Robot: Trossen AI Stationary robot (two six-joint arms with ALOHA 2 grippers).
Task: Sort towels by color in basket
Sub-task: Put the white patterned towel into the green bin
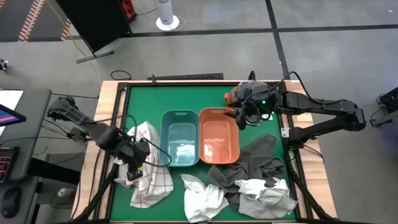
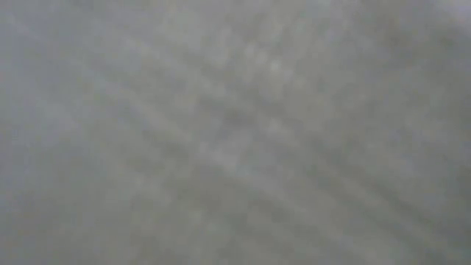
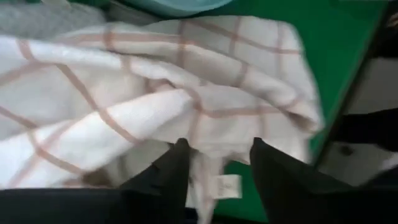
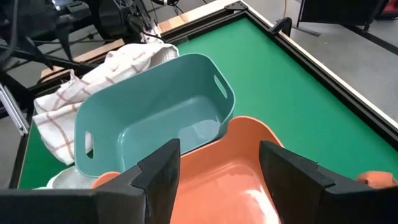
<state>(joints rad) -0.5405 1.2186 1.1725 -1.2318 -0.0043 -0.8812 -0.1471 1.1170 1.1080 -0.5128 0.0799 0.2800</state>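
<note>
A white towel with brown checks lies crumpled on the green table to the left of the teal basket. My left gripper is well above it and open, with nothing between its fingers. My right gripper hovers open over the far right rim of the orange basket; its fingers hold nothing. Nothing lies in the teal basket. Dark grey, white and light grey towels are heaped near the front right. My left gripper comes at the checked towel from above, and its open fingers are well above a fold by the hem with the small label. The towel lies on the table. The fingers do not touch the cloth.
The two baskets stand side by side mid-table. A small orange thing sits by the right arm's wrist near the far edge. A raised wooden rim runs round the table. Bare green shows far of the baskets. A blurred grey surface fills the low view.
</note>
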